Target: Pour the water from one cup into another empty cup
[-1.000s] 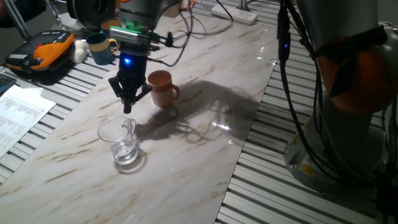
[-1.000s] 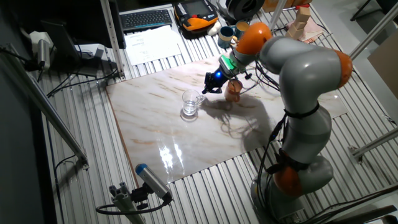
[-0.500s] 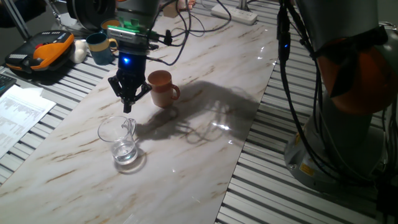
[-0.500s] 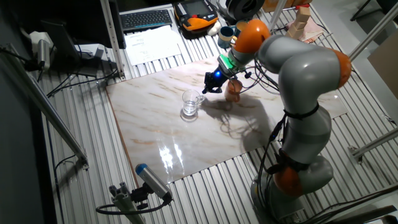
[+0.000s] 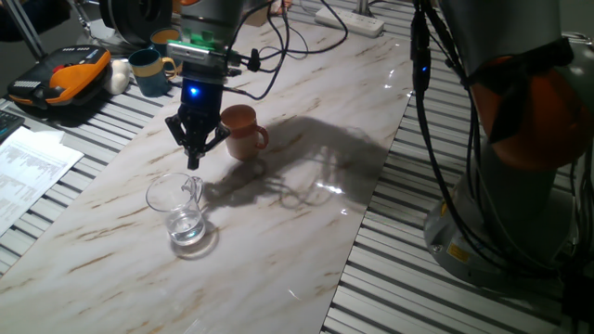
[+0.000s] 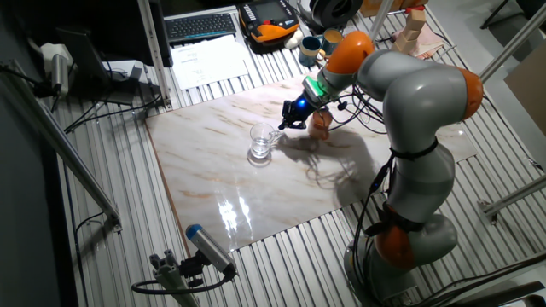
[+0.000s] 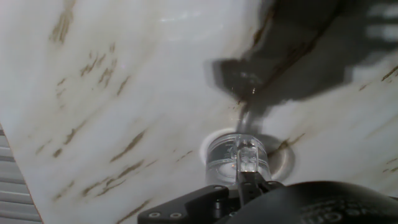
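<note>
My gripper hangs just above the glass mug, fingers pointing down and drawn close together, holding nothing. In the hand view the mug's handle sits right beyond my fingertips, with the thick clear base under it. The water is a shallow layer at the bottom of the glass.

The risk I see is the handle. It is thin, clear and hard to read against the marble tabletop, so if I come down slightly off line I strike it instead of straddling it, and the mug slides or tips and spills. With my fingers this near each other, I doubt they clear the loop at all unless I spread them first. Smooth glass may also twist in a light pinch once lifted.

Further off, the terracotta mug stands upright, apart from the glass but near my wrist. A careless swing toward it could knock it over.
</note>
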`<action>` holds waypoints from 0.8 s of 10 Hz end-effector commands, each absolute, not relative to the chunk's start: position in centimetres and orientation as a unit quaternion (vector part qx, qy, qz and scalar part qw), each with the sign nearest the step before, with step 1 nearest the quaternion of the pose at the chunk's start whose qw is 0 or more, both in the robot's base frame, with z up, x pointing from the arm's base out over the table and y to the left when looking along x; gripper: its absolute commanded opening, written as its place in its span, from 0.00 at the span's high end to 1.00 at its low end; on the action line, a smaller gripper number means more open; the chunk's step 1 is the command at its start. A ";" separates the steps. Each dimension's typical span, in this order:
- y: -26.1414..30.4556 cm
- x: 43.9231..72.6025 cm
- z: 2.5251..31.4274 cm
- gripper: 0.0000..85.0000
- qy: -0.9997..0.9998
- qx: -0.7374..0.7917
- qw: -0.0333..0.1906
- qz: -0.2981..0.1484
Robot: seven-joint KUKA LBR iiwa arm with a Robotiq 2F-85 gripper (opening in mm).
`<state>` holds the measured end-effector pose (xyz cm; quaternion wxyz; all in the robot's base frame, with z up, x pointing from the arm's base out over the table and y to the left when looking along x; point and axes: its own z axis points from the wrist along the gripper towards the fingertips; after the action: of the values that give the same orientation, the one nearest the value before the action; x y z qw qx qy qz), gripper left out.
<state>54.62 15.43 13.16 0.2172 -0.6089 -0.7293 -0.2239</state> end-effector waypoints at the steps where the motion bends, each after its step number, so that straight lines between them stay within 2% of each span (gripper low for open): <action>1: 15.5 54.6 13.3 1.00 -0.733 -0.606 0.219 -0.217; 3: 15.6 54.6 13.5 1.00 -0.733 -0.599 0.234 -0.223; 5: 15.6 54.6 13.3 1.00 -0.728 -0.580 0.273 -0.245; 8: 15.4 54.5 13.0 1.00 -0.740 -0.583 0.252 -0.221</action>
<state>54.54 15.44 13.05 0.2510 -0.5828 -0.7409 -0.2200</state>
